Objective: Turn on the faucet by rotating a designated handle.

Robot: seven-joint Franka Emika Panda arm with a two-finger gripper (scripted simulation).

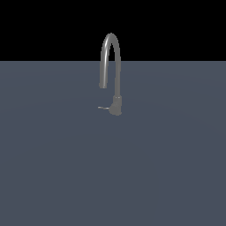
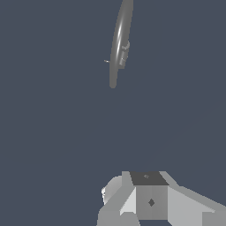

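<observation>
At the near edge of the wrist view, the end effector [image 2: 150,201] is showing only as a blocky pale-grey and white housing with a darker panel on its upper face; its fingertips are lying out of frame, so I cannot tell whether it is open or closed, and nothing is visibly being held. It is hanging over the bare slate-blue worktop [image 1: 57,167], well apart from the faucet [image 2: 120,44], with a broad stretch of plain surface lying between them. In that same view the faucet is appearing foreshortened, seen mostly from above, so its arched spout is reading as a long narrow grey sliver with the base tucked beside it and the handle [image 2: 107,61] poking out as a tiny stub. In the exterior view no part of the arm is appearing. There the faucet [image 1: 111,66] is standing upright near the middle of the worktop, its tall gooseneck rising from a short cylindrical base and curving over so that the outlet is hanging down on the exterior view's left of the base. The handle [image 1: 103,107] is sticking out roughly level from the base toward the exterior view's left, sitting below the spout's outlet. Behind the worktop's far edge the background is plain black.
</observation>
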